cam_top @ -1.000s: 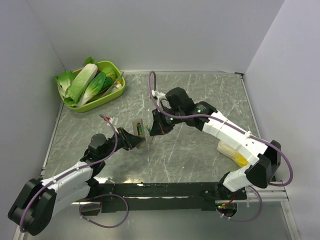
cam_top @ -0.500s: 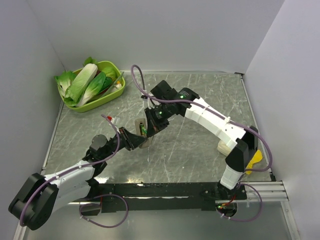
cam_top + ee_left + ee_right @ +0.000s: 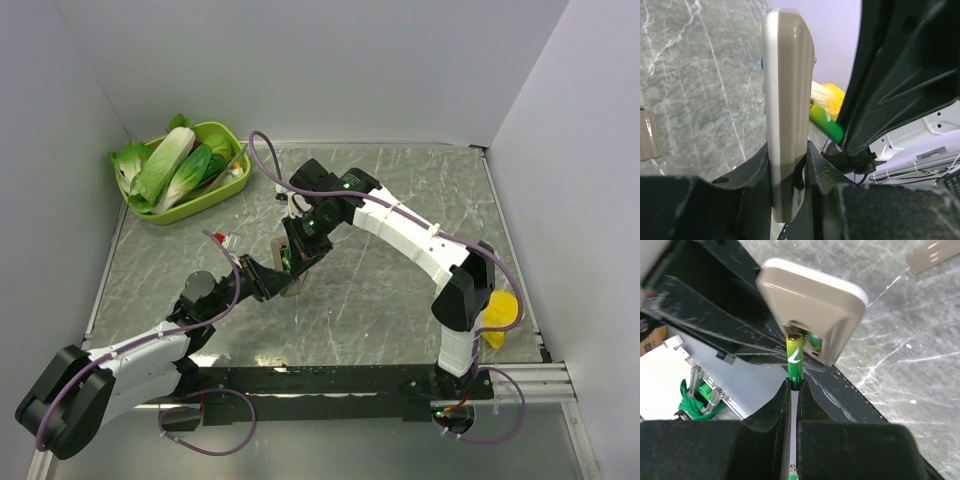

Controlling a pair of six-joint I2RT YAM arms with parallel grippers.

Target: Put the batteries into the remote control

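Note:
The remote control stands edge-on between the jaws of my left gripper, which is shut on its lower end. In the top view the remote is held up over the table's middle, with my left gripper below-left of it. My right gripper is shut on a green battery, whose tip touches the open compartment in the remote's beige back. A second green battery lies inside that compartment. From the left wrist the held battery shows just right of the remote.
A green bowl of leafy vegetables sits at the back left. A beige cover strip lies on the marble table, also seen as a strip from the right wrist. A yellow and cream object lies near the right arm's base.
My right gripper has mainly turned, keeping the battery close to the remote's open back. The left gripper has kept the remote almost still.

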